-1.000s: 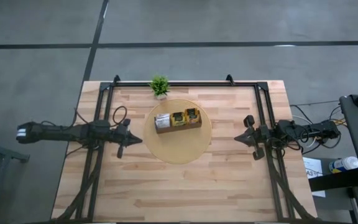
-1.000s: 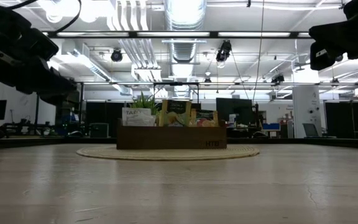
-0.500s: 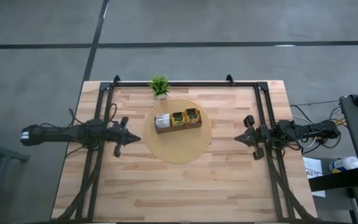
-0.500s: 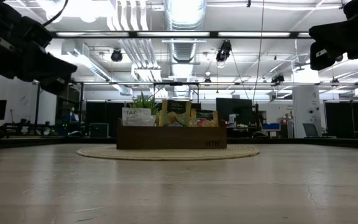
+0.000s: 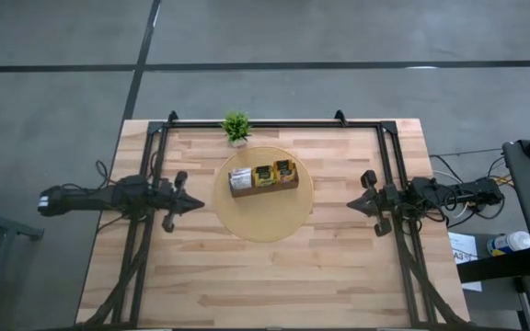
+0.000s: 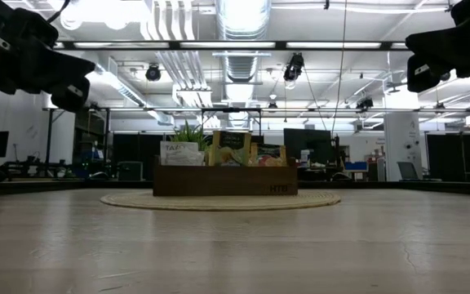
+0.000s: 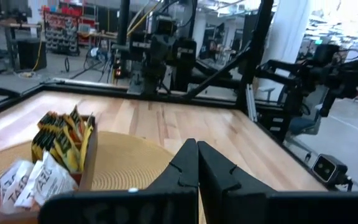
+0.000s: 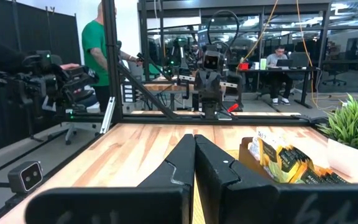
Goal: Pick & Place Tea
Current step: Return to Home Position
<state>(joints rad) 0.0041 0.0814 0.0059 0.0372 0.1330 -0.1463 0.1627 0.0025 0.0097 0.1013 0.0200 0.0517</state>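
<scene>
You are in a robotics lab: at 12 o'clock open ceiling ducts (image 6: 241, 49) and monitors (image 6: 308, 145), elsewhere another arm rig (image 8: 211, 68), a seated person (image 8: 281, 62)

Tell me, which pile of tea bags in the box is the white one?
The white pile sits in the end compartment of the tray nearest the left gripper. The middle pile and the other end pile are darker, with yellow on them.
</scene>
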